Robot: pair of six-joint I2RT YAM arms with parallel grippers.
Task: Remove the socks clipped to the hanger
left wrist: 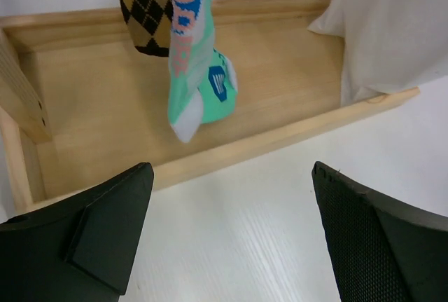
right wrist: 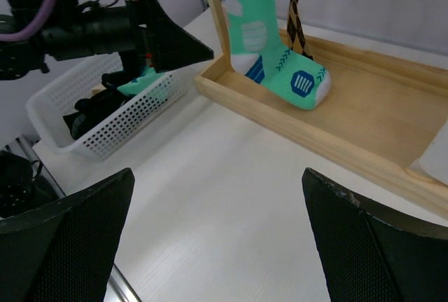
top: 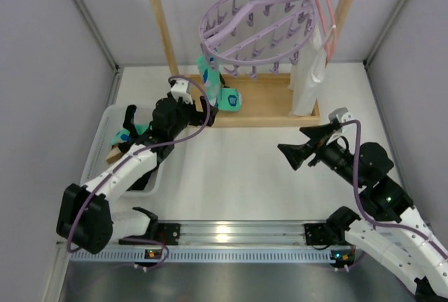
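left tool [left wrist: 231, 242] released, jaws spread wide with nothing between them, hovering over the white surface [left wrist: 273, 190] just in front of the wooden rack base [left wrist: 98, 99]

straight ahead of it is the mint-green sock [left wrist: 190, 71], hanging down with its foot end clear above the rack base; the brown argyle sock [left wrist: 145, 8] hangs just beside it on the left, its tip clear of the wood

top view: both hang from the left edge of the lilac hanger [top: 255, 25], which hooks onto the rack's top bar; the rest of its pegs look bare

white garment [top: 308, 78] hangs at the right of the rack, lower end down on the base, on a thin pink clothes hanger [top: 325, 8]

left of the left arm is a white basket [right wrist: 105, 116] on the surface, with teal and black socks [right wrist: 115, 92] in it; can't tell how many

right tool [right wrist: 217, 246] also released, jaws wide and empty, above bare surface, well apart from the rack and pointed towards its left end and the left tool
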